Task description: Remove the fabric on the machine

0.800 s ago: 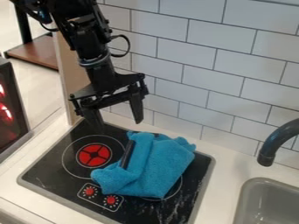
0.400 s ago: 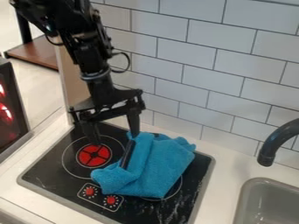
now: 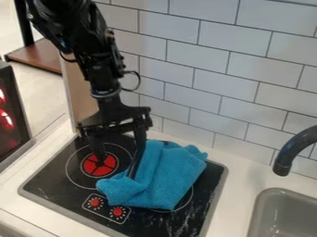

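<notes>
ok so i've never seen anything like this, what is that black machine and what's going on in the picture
It's a robot arm, coming in from the upper left. At its end is a two-fingered pincer, which does the grasping. The picture is from a fixed camera looking down at a slant.

Below the arm is a black stove top with a red burner and two red dials, set in a white counter. A crumpled blue cloth lies on it. A sink and a dark tap are on the right.

The pincer is open and appears to hold nothing. One fingertip is at the cloth's left edge, but I can't tell whether it touches.
</notes>
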Action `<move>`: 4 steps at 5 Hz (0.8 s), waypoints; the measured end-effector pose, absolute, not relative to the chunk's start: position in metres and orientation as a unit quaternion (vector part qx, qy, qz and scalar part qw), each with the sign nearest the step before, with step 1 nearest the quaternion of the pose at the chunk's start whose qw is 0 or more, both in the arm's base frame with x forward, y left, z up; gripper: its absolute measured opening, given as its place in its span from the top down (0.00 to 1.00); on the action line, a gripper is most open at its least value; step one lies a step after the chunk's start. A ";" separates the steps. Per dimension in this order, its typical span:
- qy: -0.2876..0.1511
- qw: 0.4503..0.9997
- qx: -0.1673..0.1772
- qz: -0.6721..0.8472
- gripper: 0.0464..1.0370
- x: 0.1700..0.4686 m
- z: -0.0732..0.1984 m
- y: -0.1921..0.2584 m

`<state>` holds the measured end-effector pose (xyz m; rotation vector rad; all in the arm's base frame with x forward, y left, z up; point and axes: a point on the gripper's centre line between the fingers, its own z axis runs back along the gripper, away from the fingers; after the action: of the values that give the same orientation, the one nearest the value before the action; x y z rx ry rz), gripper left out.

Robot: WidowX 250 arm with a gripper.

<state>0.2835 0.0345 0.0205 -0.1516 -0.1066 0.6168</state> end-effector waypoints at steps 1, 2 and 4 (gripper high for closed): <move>-0.063 0.953 -0.071 0.287 0.04 0.288 0.018 0.024; -0.062 0.959 -0.075 0.267 0.04 0.288 0.016 0.012; -0.065 0.959 -0.047 0.273 0.04 0.289 0.007 0.013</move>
<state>0.2888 0.0133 0.0072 -0.0955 -0.1316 0.5528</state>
